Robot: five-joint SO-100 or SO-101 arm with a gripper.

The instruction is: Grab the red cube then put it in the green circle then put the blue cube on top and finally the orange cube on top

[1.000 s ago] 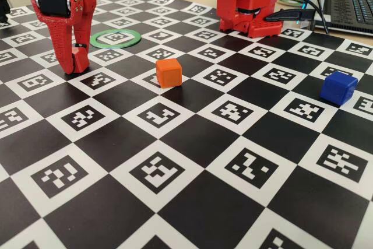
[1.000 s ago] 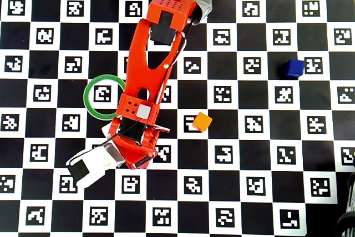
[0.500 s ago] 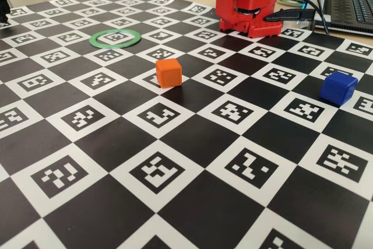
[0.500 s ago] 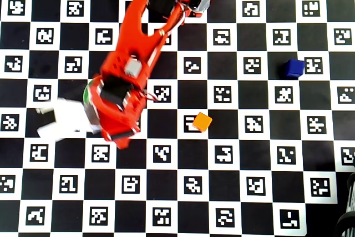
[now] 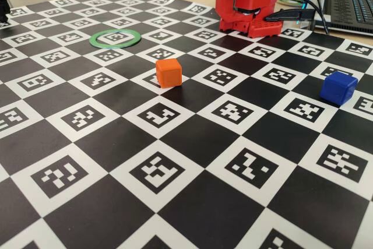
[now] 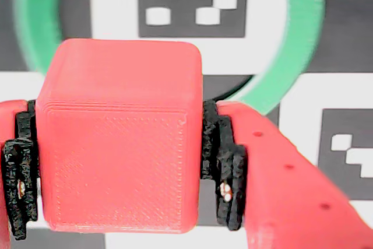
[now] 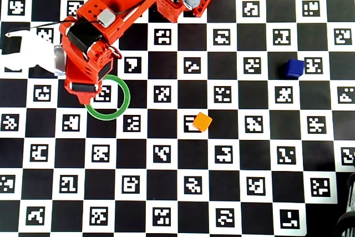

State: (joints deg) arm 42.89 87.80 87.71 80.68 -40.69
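In the wrist view my gripper is shut on the red cube, its black pads pressed on both sides. The green circle lies on the board below and beyond the cube. In the overhead view the gripper hangs over the left rim of the green circle and hides the red cube. In the fixed view the green circle is empty and the gripper is out of frame. The orange cube sits mid-board. The blue cube sits at the right.
The checkered marker board covers the table. The red arm base stands at the back edge, with cables and a laptop to its right. A white object lies left of the arm in the overhead view.
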